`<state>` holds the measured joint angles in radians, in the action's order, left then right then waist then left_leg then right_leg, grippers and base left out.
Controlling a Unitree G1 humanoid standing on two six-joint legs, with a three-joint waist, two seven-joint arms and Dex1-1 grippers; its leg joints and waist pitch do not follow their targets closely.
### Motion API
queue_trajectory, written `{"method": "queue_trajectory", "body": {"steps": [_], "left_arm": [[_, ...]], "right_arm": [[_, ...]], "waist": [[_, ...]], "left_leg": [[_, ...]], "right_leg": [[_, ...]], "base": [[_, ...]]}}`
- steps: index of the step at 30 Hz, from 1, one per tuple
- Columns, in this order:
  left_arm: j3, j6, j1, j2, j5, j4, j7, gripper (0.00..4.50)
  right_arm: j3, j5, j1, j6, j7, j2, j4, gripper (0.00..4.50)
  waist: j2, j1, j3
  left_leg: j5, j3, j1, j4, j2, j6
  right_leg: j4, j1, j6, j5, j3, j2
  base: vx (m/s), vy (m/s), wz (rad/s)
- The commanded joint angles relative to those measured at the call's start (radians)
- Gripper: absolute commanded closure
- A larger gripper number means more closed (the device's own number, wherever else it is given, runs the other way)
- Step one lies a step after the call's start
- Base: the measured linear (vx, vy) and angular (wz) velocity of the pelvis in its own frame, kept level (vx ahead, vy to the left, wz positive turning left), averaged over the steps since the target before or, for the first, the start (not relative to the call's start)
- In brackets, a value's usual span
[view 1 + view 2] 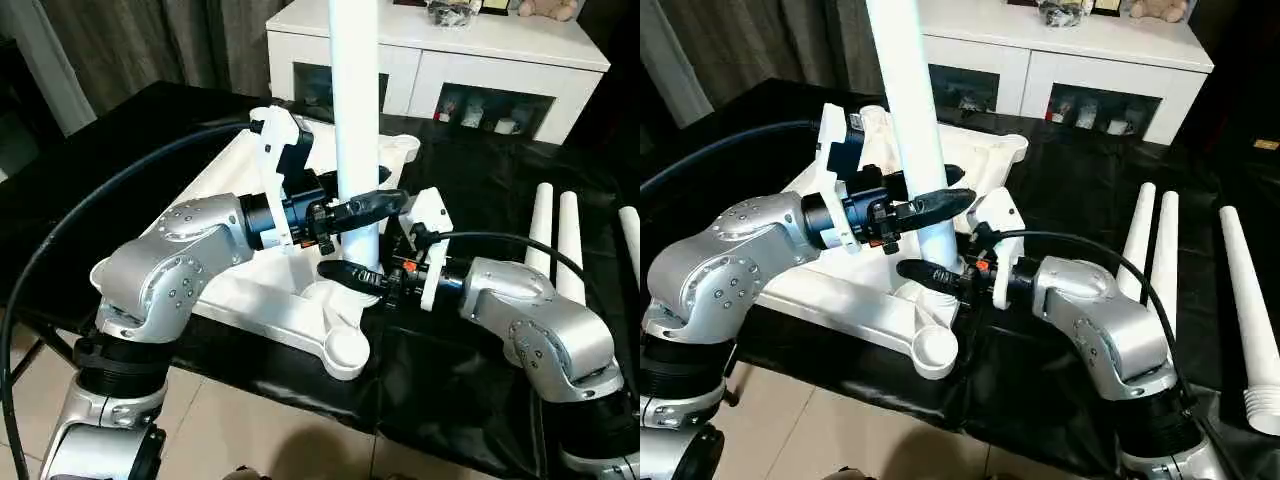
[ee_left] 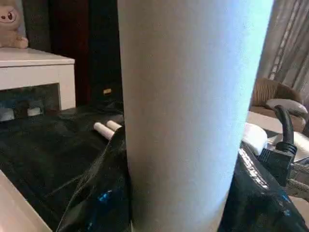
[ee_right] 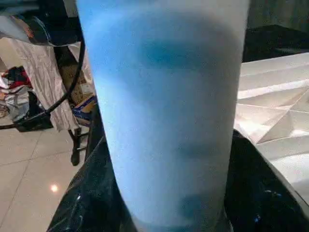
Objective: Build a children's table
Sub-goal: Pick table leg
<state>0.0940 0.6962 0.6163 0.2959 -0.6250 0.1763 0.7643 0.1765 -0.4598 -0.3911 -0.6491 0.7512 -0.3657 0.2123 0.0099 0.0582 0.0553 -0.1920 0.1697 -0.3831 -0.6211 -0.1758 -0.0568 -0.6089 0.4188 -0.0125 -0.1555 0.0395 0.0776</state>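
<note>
Children's table, part built: white top panel [image 1: 270, 290] lying ribbed side up on black-draped tabletop [image 1: 480, 400], one upright leg [image 1: 355, 100] held in the air above the panel, next to an empty corner socket [image 1: 345, 350]. Three spare legs [image 1: 1163, 250] lying side by side on the cover, well apart from the panel, on the robot's right.

Left gripper [image 1: 362, 212] clamped around the upright leg some way above the panel. Right gripper [image 1: 352, 270] lower, near the leg's bottom end, fingers on either side of the leg and apparently closed on it.

Handling, by judgement: hollow plastic tube, light and stiff, smooth enough to slip or spin in a loose grip. Tapered, so thicker near the socket end; best held low, close to the socket, for pushing or twisting home. Tall leg likely to lever sideways if held high only. Panel light too, may slide on the glossy cover under side load.

Surface: black cover wrinkled and shiny, hanging over the front edge. Room: tiled floor [image 1: 230, 430], grey curtains [image 1: 120, 40], white cabinet [image 1: 450, 60] with glass-fronted shelves behind, plush toy [image 1: 548, 8] on top.
</note>
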Motion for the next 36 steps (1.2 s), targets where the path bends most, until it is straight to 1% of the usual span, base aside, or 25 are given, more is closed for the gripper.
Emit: {"method": "queue_trajectory", "body": {"steps": [1, 3, 4, 5, 6, 7, 8, 9, 10, 11, 12, 13, 14, 15, 19, 20, 21, 22, 23, 26, 27, 28, 32, 33, 36], "left_arm": [[0.009, -0.015, -0.006, 0.007, 0.027, 0.006, -0.001, 2.57], [-0.003, -0.009, 0.008, -0.016, 0.063, -0.03, -0.086, 2.57], [-0.021, -0.002, 0.019, -0.036, 0.069, -0.055, -0.133, 2.01], [-0.045, 0.002, 0.034, -0.062, 0.078, -0.084, -0.193, 2.01], [-0.065, -0.002, 0.045, -0.085, 0.083, -0.106, -0.238, 1.87], [-0.068, -0.009, 0.046, -0.094, 0.089, -0.11, -0.255, 1.87], [-0.069, -0.011, 0.047, -0.104, 0.095, -0.112, -0.273, 1.66], [-0.074, -0.009, 0.049, -0.121, 0.103, -0.118, -0.308, 1.66], [-0.093, -0.005, 0.055, -0.163, 0.117, -0.139, -0.388, 1.51], [-0.097, -0.004, 0.056, -0.171, 0.118, -0.142, -0.402, 1.51], [-0.12, 0.007, 0.061, -0.212, 0.117, -0.158, -0.468, 1.4], [-0.128, -0.001, 0.065, -0.232, 0.127, -0.168, -0.504, 1.32], [-0.134, -0.011, 0.069, -0.249, 0.141, -0.179, -0.539, 1.32], [-0.135, -0.022, 0.072, -0.268, 0.153, -0.19, -0.57, 1.11], [-0.141, -0.04, 0.078, -0.307, 0.147, -0.197, -0.592, 1.01], [-0.14, -0.039, 0.08, -0.31, 0.149, -0.194, -0.597, 0.85], [-0.142, -0.037, 0.081, -0.313, 0.151, -0.193, -0.608, 0.85], [-0.154, -0.036, 0.084, -0.321, 0.157, -0.199, -0.631, 0.71], [-0.162, -0.036, 0.087, -0.327, 0.16, -0.203, -0.647, 0.71], [-0.183, -0.037, 0.091, -0.339, 0.159, -0.215, -0.672, 0.71], [-0.188, -0.045, 0.093, -0.339, 0.165, -0.22, -0.683, 0.86], [-0.19, -0.051, 0.093, -0.339, 0.17, -0.223, -0.69, 0.86], [-0.209, -0.046, 0.097, -0.346, 0.143, -0.217, -0.69, 1.16], [-0.21, -0.045, 0.096, -0.348, 0.141, -0.214, -0.688, 1.41], [-0.212, -0.034, 0.095, -0.352, 0.129, -0.203, -0.678, 1.53]], "right_arm": [[-0.019, 0.016, -0.006, 0.003, -0.033, 0.002, -0.016, 2.28], [-0.033, 0.039, -0.019, 0.03, -0.075, 0.025, -0.037, 2.32], [-0.043, 0.051, -0.027, 0.041, -0.105, 0.039, -0.052, 2.38], [-0.055, 0.062, -0.035, 0.053, -0.138, 0.057, -0.068, 2.38], [-0.066, 0.078, -0.044, 0.075, -0.173, 0.074, -0.083, 2.43], [-0.074, 0.095, -0.053, 0.091, -0.207, 0.088, -0.099, 2.47], [-0.08, 0.105, -0.06, 0.098, -0.232, 0.1, -0.11, 2.52], [-0.081, 0.12, -0.067, 0.117, -0.254, 0.11, -0.117, 2.52], [-0.082, 0.148, -0.079, 0.143, -0.3, 0.132, -0.131, 2.53], [-0.082, 0.15, -0.081, 0.146, -0.306, 0.136, -0.132, 2.53], [-0.08, 0.173, -0.09, 0.17, -0.341, 0.155, -0.14, 2.54], [-0.072, 0.202, -0.096, 0.189, -0.366, 0.159, -0.149, 2.55], [-0.064, 0.223, -0.1, 0.2, -0.381, 0.163, -0.158, 2.55], [-0.054, 0.247, -0.106, 0.214, -0.402, 0.169, -0.169, 2.55], [-0.007, 0.307, -0.115, 0.255, -0.431, 0.172, -0.187, 2.55], [-0.001, 0.321, -0.118, 0.263, -0.44, 0.174, -0.191, 2.56], [0.004, 0.329, -0.119, 0.268, -0.445, 0.177, -0.195, 2.56], [0.007, 0.341, -0.121, 0.277, -0.455, 0.181, -0.199, 2.56], [0.009, 0.349, -0.123, 0.284, -0.46, 0.184, -0.203, 2.56], [0.022, 0.376, -0.124, 0.309, -0.463, 0.186, -0.213, 2.56], [0.024, 0.381, -0.123, 0.314, -0.464, 0.188, -0.217, 2.56], [0.024, 0.382, -0.123, 0.316, -0.465, 0.191, -0.218, 2.56], [0.024, 0.393, -0.121, 0.329, -0.471, 0.195, -0.225, 2.56], [0.022, 0.395, -0.121, 0.332, -0.471, 0.198, -0.228, 2.56], [0.021, 0.396, -0.123, 0.341, -0.464, 0.201, -0.235, 2.56]], "waist": [[0.004, 0.0, -0.065], [0.004, -0.002, -0.064], [0.003, -0.003, -0.064], [0.004, -0.003, -0.065], [0.003, -0.003, -0.065], [0.001, -0.004, -0.065], [0.001, -0.003, -0.065], [0.001, -0.003, -0.065], [0.003, -0.004, -0.066], [0.0, -0.006, -0.065], [0.0, -0.005, -0.068], [0.0, -0.002, -0.069], [-0.001, -0.002, -0.069], [-0.004, -0.003, -0.069], [0.0, -0.003, -0.071], [-0.001, -0.003, -0.071], [-0.001, -0.004, -0.071], [0.0, -0.005, -0.071], [0.002, -0.005, -0.071], [0.0, -0.006, -0.07], [-0.001, -0.006, -0.07], [0.001, -0.006, -0.069], [-0.001, -0.006, -0.068], [-0.001, -0.005, -0.068], [-0.002, -0.005, -0.068]], "left_leg": [[-0.262, -0.013, 0.014, 0.09, -0.037, -0.037], [-0.261, -0.012, 0.013, 0.089, -0.037, -0.04], [-0.263, -0.012, 0.014, 0.089, -0.036, -0.043], [-0.261, -0.011, 0.015, 0.087, -0.035, -0.045], [-0.267, -0.011, 0.017, 0.086, -0.033, -0.049], [-0.264, -0.013, 0.013, 0.087, -0.033, -0.051], [-0.265, -0.013, 0.013, 0.088, -0.032, -0.052], [-0.269, -0.013, 0.015, 0.089, -0.033, -0.054], [-0.263, -0.012, 0.012, 0.088, -0.036, -0.054], [-0.26, -0.011, 0.012, 0.087, -0.034, -0.055], [-0.249, -0.011, 0.013, 0.086, -0.033, -0.05], [-0.237, -0.012, 0.009, 0.086, -0.031, -0.045], [-0.233, -0.011, 0.01, 0.085, -0.032, -0.043], [-0.233, -0.012, 0.008, 0.084, -0.031, -0.037], [-0.221, -0.013, 0.006, 0.084, -0.031, -0.027], [-0.216, -0.013, 0.005, 0.084, -0.031, -0.027], [-0.213, -0.013, 0.006, 0.084, -0.031, -0.025], [-0.214, -0.012, 0.007, 0.083, -0.032, -0.023], [-0.215, -0.012, 0.008, 0.083, -0.032, -0.023], [-0.226, -0.011, 0.009, 0.083, -0.032, -0.019], [-0.23, -0.011, 0.009, 0.083, -0.031, -0.016], [-0.236, -0.011, 0.009, 0.084, -0.032, -0.015], [-0.244, -0.011, 0.009, 0.085, -0.032, -0.015], [-0.249, -0.012, 0.01, 0.085, -0.032, -0.016], [-0.251, -0.011, 0.009, 0.085, -0.031, -0.015]], "right_leg": [[0.071, -0.049, 0.18, -0.293, -0.034, 0.046], [0.07, -0.047, 0.179, -0.292, -0.035, 0.046], [0.072, -0.047, 0.179, -0.297, -0.034, 0.046], [0.072, -0.046, 0.179, -0.298, -0.035, 0.046], [0.075, -0.046, 0.18, -0.308, -0.034, 0.046], [0.075, -0.048, 0.172, -0.318, -0.033, 0.046], [0.076, -0.048, 0.167, -0.327, -0.032, 0.046], [0.077, -0.047, 0.161, -0.331, -0.032, 0.046], [0.074, -0.046, 0.165, -0.31, -0.034, 0.046], [0.076, -0.046, 0.169, -0.302, -0.033, 0.045], [0.073, -0.049, 0.172, -0.281, -0.033, 0.044], [0.073, -0.054, 0.171, -0.273, -0.032, 0.046], [0.074, -0.051, 0.169, -0.268, -0.033, 0.046], [0.076, -0.054, 0.164, -0.272, -0.031, 0.044], [0.074, -0.054, 0.158, -0.25, -0.031, 0.043], [0.073, -0.055, 0.159, -0.239, -0.031, 0.043], [0.071, -0.054, 0.164, -0.222, -0.031, 0.042], [0.071, -0.053, 0.171, -0.209, -0.031, 0.042], [0.069, -0.053, 0.175, -0.203, -0.031, 0.042], [0.071, -0.054, 0.182, -0.206, -0.031, 0.042], [0.071, -0.054, 0.179, -0.213, -0.031, 0.042], [0.073, -0.053, 0.176, -0.22, -0.031, 0.042], [0.073, -0.053, 0.175, -0.229, -0.031, 0.042], [0.074, -0.052, 0.173, -0.237, -0.031, 0.043], [0.074, -0.052, 0.169, -0.245, -0.031, 0.043]], "base": [[0.0, 0.0, 0.0], [0.0, 0.0, 0.0], [0.0, 0.0, 0.0], [0.0, 0.0, 0.0], [0.0, 0.0, 0.0], [0.0, 0.0, 0.0], [0.0, 0.0, 0.0], [0.0, 0.0, 0.0], [0.0, 0.0, 0.0], [0.0, 0.0, 0.0], [0.0, 0.0, 0.0], [0.0, 0.0, 0.0], [0.0, 0.0, 0.0], [0.0, 0.0, 0.0], [0.0, 0.0, 0.0], [0.0, 0.0, 0.0], [0.0, 0.0, 0.0], [0.0, 0.0, 0.0], [0.0, 0.0, 0.0], [0.0, 0.0, 0.0], [0.0, 0.0, 0.0], [0.0, 0.0, 0.0], [0.0, 0.0, 0.0], [0.0, 0.0, 0.0], [0.0, 0.0, 0.0]]}}
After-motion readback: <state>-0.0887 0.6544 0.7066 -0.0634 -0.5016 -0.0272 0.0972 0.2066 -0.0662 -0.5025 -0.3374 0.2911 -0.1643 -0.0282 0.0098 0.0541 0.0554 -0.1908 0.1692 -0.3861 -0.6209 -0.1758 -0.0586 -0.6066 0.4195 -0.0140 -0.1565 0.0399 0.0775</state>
